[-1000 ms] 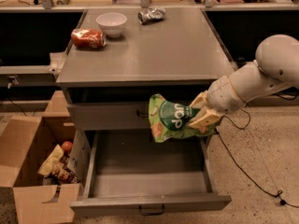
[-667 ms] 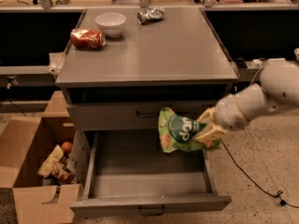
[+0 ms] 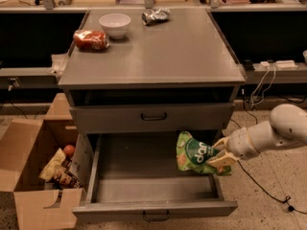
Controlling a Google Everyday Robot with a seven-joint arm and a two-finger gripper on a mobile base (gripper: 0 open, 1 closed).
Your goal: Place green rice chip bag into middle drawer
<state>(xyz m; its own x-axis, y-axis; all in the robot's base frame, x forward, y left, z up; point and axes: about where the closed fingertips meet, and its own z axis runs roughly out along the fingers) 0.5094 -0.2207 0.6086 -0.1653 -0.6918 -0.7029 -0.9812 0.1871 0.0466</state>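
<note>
Camera view: my arm (image 3: 283, 128) comes in low from the right side of the view, beside the desk (image 3: 163, 56).
Tool: my tool (image 3: 221, 152) is at the right edge of the open drawer, its two pale fingers clamped on the right end of the green chip bag (image 3: 194, 152).
Green chip bag: it is held tilted over the right rear part of the middle drawer (image 3: 139, 176), lettering towards the camera. I cannot tell whether its lower edge touches the drawer floor.
Middle drawer: it is pulled out wide, with its grey floor showing left of the bag and a black handle on its front.
Upper drawer (image 3: 153, 116): it is closed, just above the bag.
Desk top: a white bowl (image 3: 114, 24) stands at the back left, with a red can (image 3: 90, 40) lying just beside it. A silver can lies at the back centre.
Floor, left: an open cardboard box (image 3: 24, 152) has snacks inside.
</note>
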